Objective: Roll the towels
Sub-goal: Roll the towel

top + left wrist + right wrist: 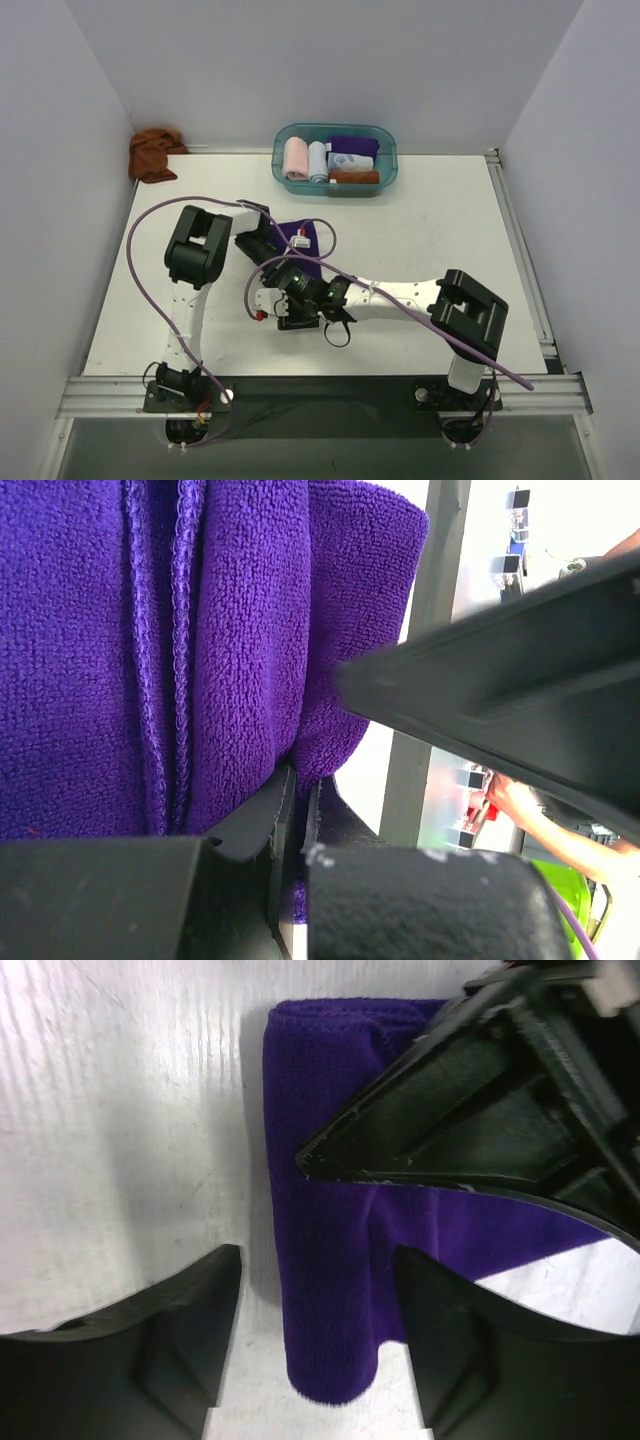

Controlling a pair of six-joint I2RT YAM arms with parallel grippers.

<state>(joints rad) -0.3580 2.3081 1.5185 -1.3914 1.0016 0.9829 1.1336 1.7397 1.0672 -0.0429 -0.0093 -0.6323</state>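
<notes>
The purple towel [325, 1310] lies partly rolled on the white table [430, 230], mostly hidden under both arms in the top view. My left gripper [297, 802] is shut on a fold at the towel's edge, and purple terry [230, 630] fills that view. My right gripper [318, 1260] is open, its two fingers standing either side of the rolled end without touching it. The left gripper's black fingers [480, 1100] press on the cloth just beyond. The rust-brown towel [152, 154] sits crumpled at the table's far left corner, away from both grippers.
A teal bin [386, 148] at the back centre holds rolled pink, pale blue, white, purple and rust cloths. A purple cable [150, 215] loops over the left arm and across the right arm. White walls close in the table on three sides.
</notes>
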